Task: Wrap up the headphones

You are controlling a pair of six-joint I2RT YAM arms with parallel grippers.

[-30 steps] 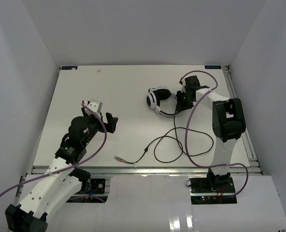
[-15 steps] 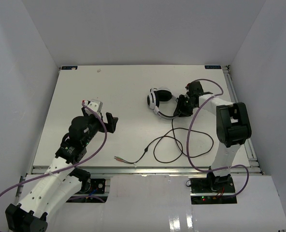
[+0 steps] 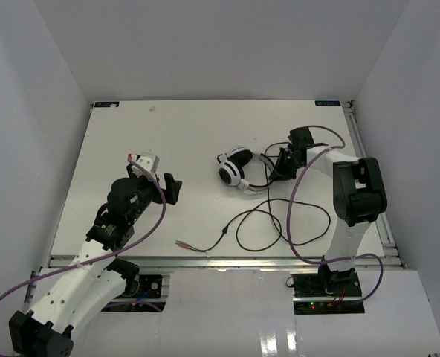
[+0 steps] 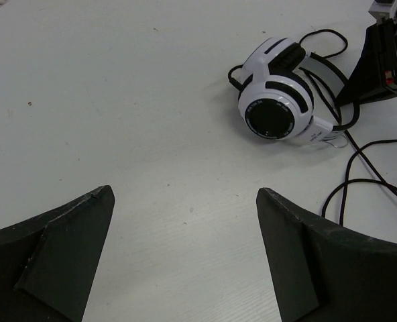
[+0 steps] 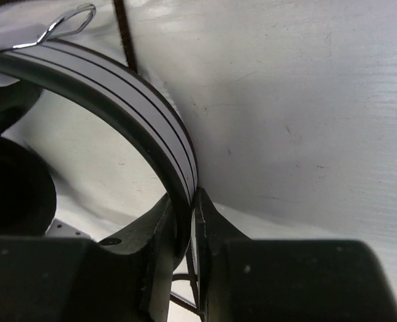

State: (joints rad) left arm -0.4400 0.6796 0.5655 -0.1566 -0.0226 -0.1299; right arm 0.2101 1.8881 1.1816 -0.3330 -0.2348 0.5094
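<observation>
The headphones (image 3: pixel 236 167) lie on the white table right of centre, white cups with black pads, their headband reaching toward my right gripper (image 3: pixel 278 165). In the right wrist view the right gripper (image 5: pixel 188 201) is shut on the black-and-grey headband (image 5: pixel 125 94). The thin black cable (image 3: pixel 268 223) loops over the table toward the near edge and ends in small plugs (image 3: pixel 183 244). My left gripper (image 3: pixel 154 177) hovers open well left of the headphones (image 4: pixel 279 100), with its fingers (image 4: pixel 299 255) spread over bare table.
White walls enclose the table (image 3: pixel 168 141) on three sides. A metal rail (image 3: pixel 220 260) runs along the near edge. Purple arm cables (image 3: pixel 298 216) hang beside the right arm, over the looped cable.
The right gripper has closed on the headband and dragged the headphones a little left and nearer. The left arm has not moved.
</observation>
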